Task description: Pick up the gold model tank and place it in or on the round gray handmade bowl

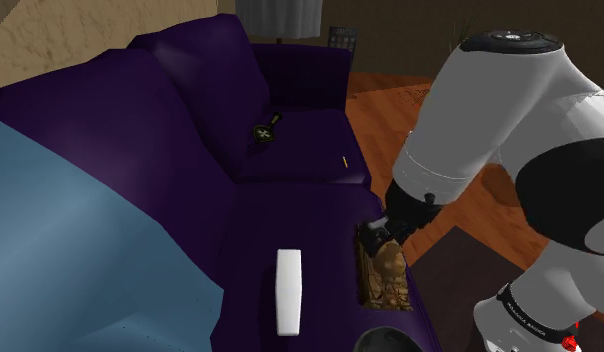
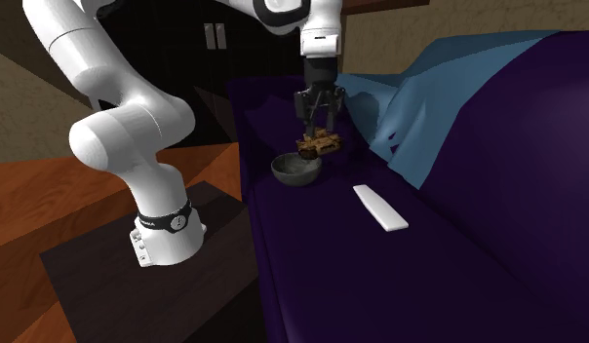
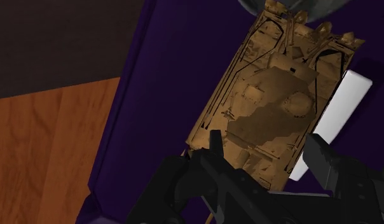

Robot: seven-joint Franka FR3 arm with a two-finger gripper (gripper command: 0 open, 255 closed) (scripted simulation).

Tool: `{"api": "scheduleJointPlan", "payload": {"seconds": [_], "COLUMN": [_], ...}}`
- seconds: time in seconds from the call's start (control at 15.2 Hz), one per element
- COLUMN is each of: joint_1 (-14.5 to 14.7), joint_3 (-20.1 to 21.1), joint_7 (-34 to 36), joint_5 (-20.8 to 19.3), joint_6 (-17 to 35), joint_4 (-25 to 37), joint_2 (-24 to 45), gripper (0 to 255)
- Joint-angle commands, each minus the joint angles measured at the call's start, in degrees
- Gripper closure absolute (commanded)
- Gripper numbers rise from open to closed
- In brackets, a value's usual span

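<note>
The gold model tank (image 3: 273,95) hangs lengthwise below my gripper (image 3: 267,153), which is shut on its near end, one black finger (image 3: 215,143) on each side. In the second exterior view the tank (image 2: 317,144) is held just above the purple sofa seat, close behind the round gray bowl (image 2: 295,171), with the gripper (image 2: 317,125) pointing straight down. From the shoulder view the tank (image 1: 382,268) sits under the gripper (image 1: 375,237) near the seat's front edge. The bowl's dark rim (image 1: 390,340) shows at the bottom edge. The bowl (image 3: 292,6) lies just past the tank's far end.
A flat white bar (image 1: 288,290) lies on the seat beside the tank. A small dark pan-like object (image 1: 267,131) and a thin yellow stick (image 1: 344,160) rest farther along the purple sofa (image 1: 290,190). A blue blanket (image 1: 80,270) drapes the backrest. Wooden floor (image 1: 460,210) borders the sofa front.
</note>
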Motion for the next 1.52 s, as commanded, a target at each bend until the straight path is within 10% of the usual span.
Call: {"api": "scheduleJointPlan", "payload": {"seconds": [0.0,0.66,1.45], "joint_1": [1.5,6.9,6.3], "joint_3": [1.6,11.7,16.5], "joint_7": [2.4,15.8,16.5], "joint_5": [1.3,6.9,8.7], "joint_6": [-1.3,-6.2,3.6], "joint_4": [0.3,5.6,-1.1], "joint_2": [-1.2,-2.7,0.1], "gripper": [255,255,255]}}
